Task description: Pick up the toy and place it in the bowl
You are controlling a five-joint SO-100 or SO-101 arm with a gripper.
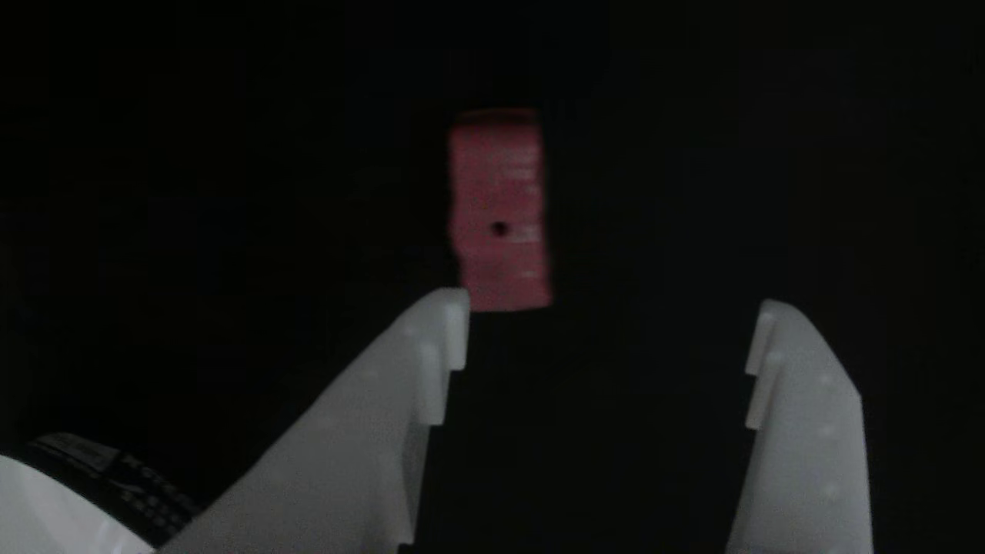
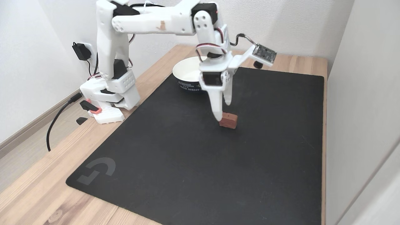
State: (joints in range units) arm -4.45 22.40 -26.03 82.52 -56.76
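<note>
The wooden tabletop (image 2: 40, 187) carried a big black mat (image 2: 193, 162) with a grey logo shape near its front left corner in the fixed view. The white arm (image 2: 150, 23) stood at the left edge of the mat. It reached out level over the mat, then bent straight down at the wrist. A white bowl (image 2: 187, 73) with a dark band sat behind the arm's wrist; the white writing on the band was too small to read. The gripper (image 2: 222, 112) pointed down at the mat with its jaws apart, holding nothing. The red toy (image 2: 228, 121) lay on the mat. One jaw tip stood just beside its left side in the fixed view. In the other view the toy (image 1: 500, 211) sat just past the left jaw tip, not between the two jaws.
</note>
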